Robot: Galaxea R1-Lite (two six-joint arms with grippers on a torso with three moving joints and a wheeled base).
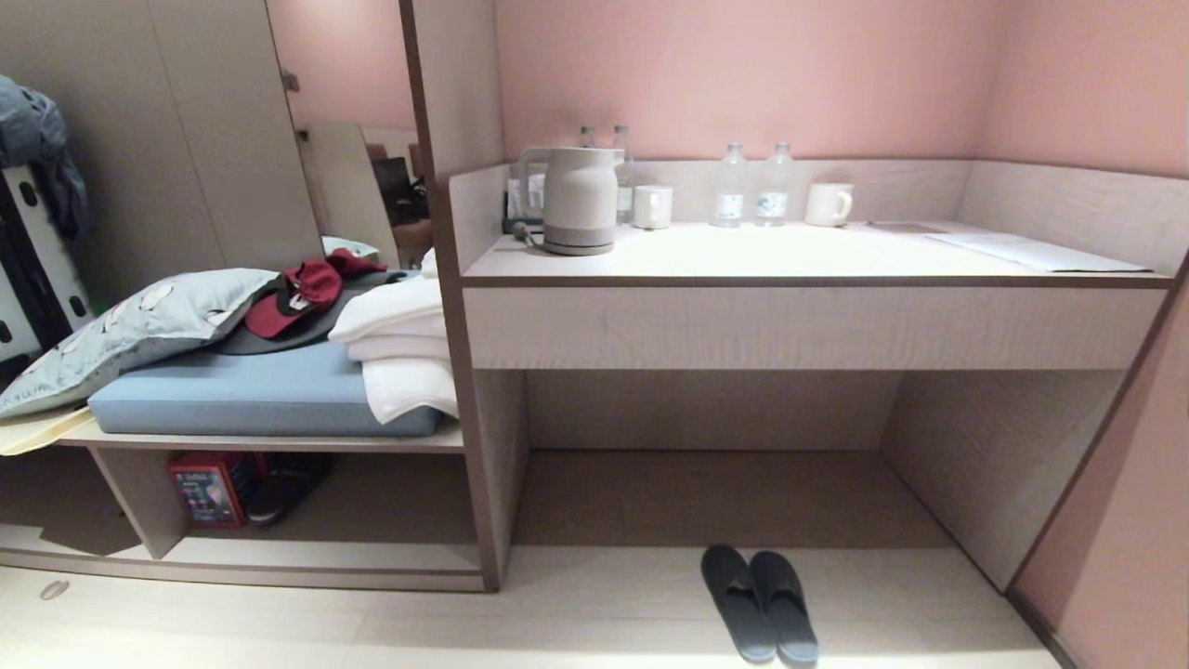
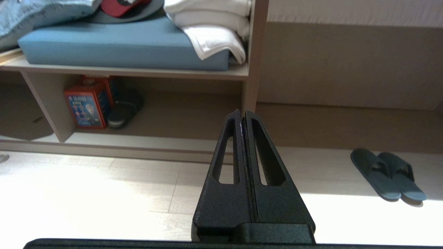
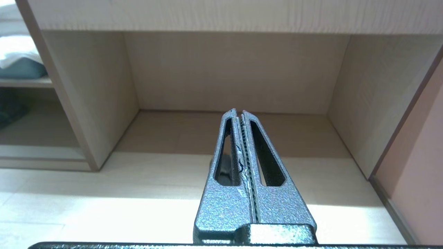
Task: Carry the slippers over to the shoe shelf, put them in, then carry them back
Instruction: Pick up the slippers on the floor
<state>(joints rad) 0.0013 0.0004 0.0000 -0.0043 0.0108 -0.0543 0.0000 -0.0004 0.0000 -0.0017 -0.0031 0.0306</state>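
Two slippers (image 1: 759,602): they lie side by side, touching, on the pale floor at the near edge of the desk recess (image 1: 715,465), toes pointing far.
Shoe shelf (image 1: 307,548): low cubby at the left, under the blue cushion (image 1: 241,395); a black shoe (image 1: 283,488) and a red box (image 1: 206,490) are already inside.
Left gripper (image 2: 241,114): fingers pressed together, empty, well apart from the pair.
Right gripper (image 3: 239,113): also closed and empty, aimed into the recess.
Advice: I judge nothing is started; open the fingers first, come low, pinch both slippers at the heel edges.
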